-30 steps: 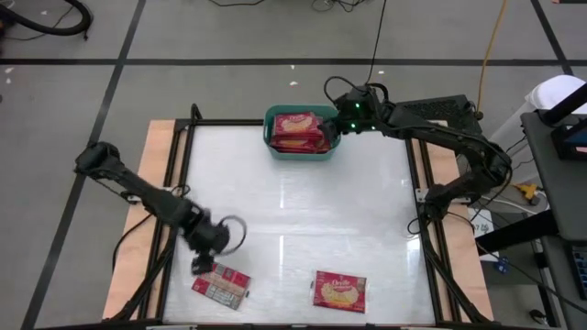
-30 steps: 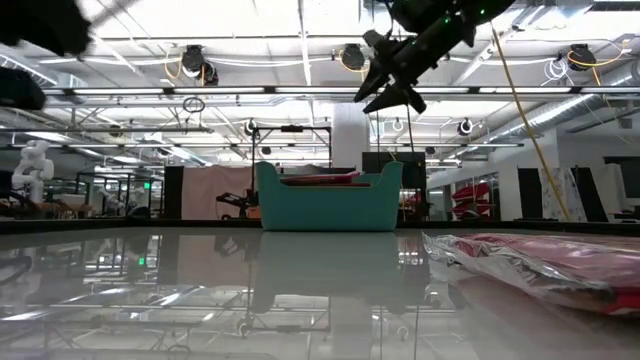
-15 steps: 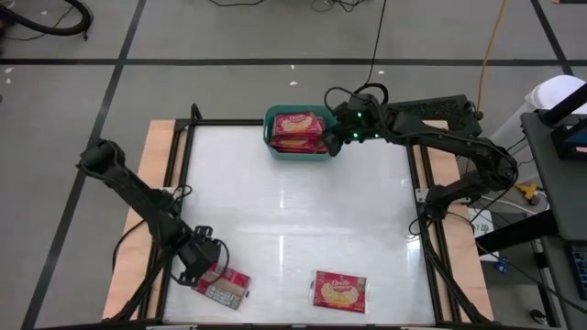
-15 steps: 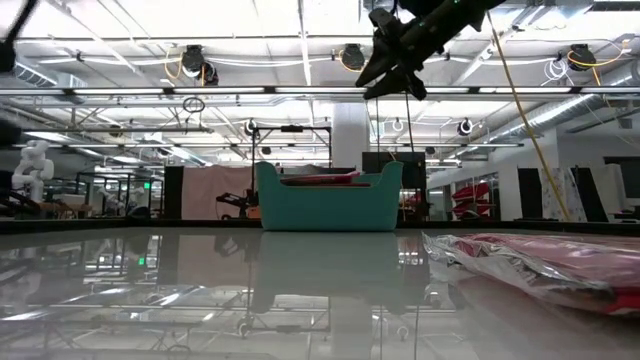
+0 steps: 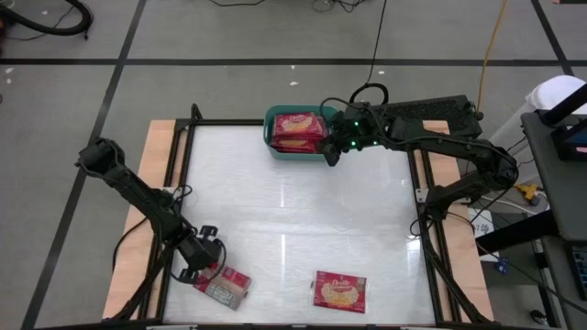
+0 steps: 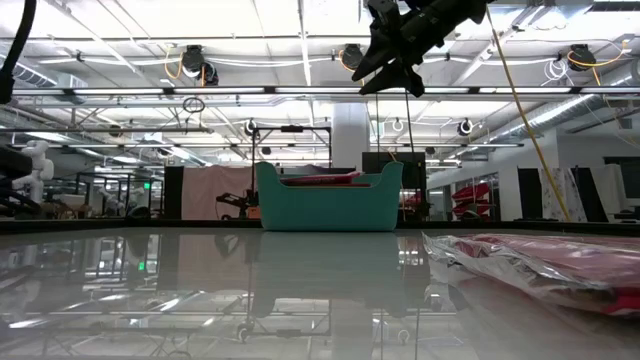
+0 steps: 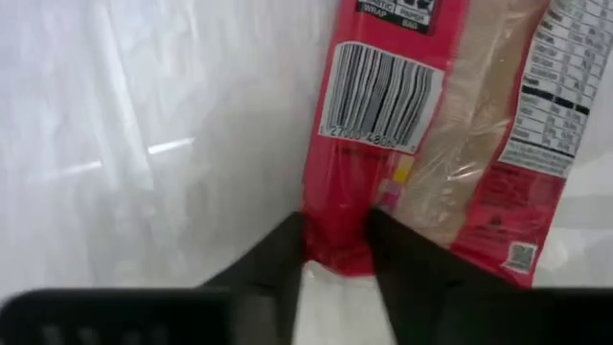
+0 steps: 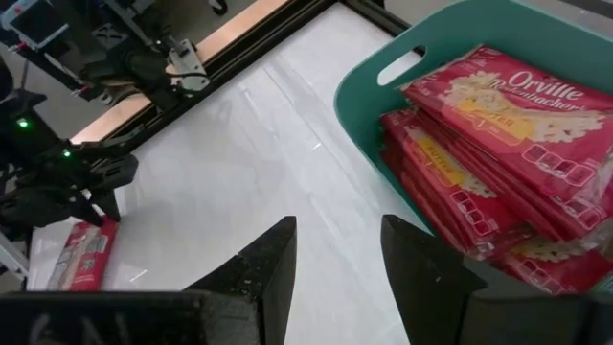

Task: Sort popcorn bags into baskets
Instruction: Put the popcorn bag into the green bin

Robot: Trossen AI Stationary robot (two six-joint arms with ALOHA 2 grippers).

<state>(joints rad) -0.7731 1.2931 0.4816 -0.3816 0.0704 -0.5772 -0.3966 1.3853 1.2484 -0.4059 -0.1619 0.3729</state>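
A teal basket [image 5: 298, 134] at the table's far middle holds several red popcorn bags [image 8: 498, 144]. My right gripper [image 5: 331, 152] hangs open and empty beside the basket's right near corner, high above the table in the low view [image 6: 385, 70]. One popcorn bag [image 5: 223, 284] lies flat at the near left, printed back up. My left gripper [image 5: 197, 261] is down at that bag's left end and still closing on it. Another popcorn bag [image 5: 339, 291] lies face up at the near middle and shows in the low view [image 6: 540, 260]. My left gripper is closing on the near-left bag at one corner of its short end [image 7: 337, 240]. One finger [image 7: 283, 259] is at the bag's long edge, the other [image 7: 402, 273] comes over its printed back. The fingers slant down from the table's left. The bag lies flat on the table.
A black frame rail [image 5: 183, 183] and wooden strips run along the table's left and right sides. The white table top [image 5: 293, 211] between the basket and the two near bags is bare. The left arm [image 5: 128, 188] reaches in over the left rail.
My left gripper has gone toward the table's near left and down onto the end of the near-left bag, which has stayed where it was. My right gripper has drawn away from over the basket toward the table's near edge.
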